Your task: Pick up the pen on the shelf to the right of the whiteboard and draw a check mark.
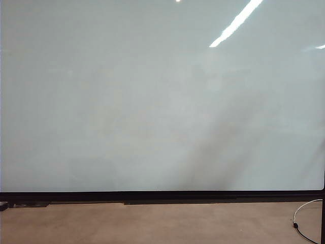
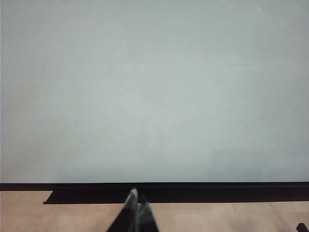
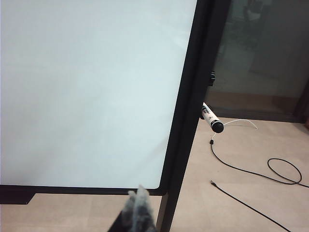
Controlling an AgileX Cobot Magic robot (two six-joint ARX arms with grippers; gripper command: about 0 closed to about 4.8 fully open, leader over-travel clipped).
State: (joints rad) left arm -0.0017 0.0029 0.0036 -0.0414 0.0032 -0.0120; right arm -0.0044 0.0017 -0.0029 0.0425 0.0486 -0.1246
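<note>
The whiteboard (image 1: 152, 101) fills the exterior view, glossy pale grey with a black lower frame, and its surface is blank. In the right wrist view the pen (image 3: 211, 118), white with a black end, sticks out from the far side of the board's black side frame (image 3: 190, 96); the shelf itself cannot be made out. My right gripper (image 3: 139, 195) is shut and empty, well short of the pen, in front of the board's lower corner. My left gripper (image 2: 137, 198) is shut and empty, facing the whiteboard (image 2: 154, 87) near its lower frame. Neither gripper shows in the exterior view.
Black cables (image 3: 251, 169) and a white cable (image 3: 241, 122) lie on the tan floor beyond the board's side frame. A white cable (image 1: 304, 213) also curls on the floor at the exterior view's lower right. Dark glass (image 3: 260, 53) stands behind the pen.
</note>
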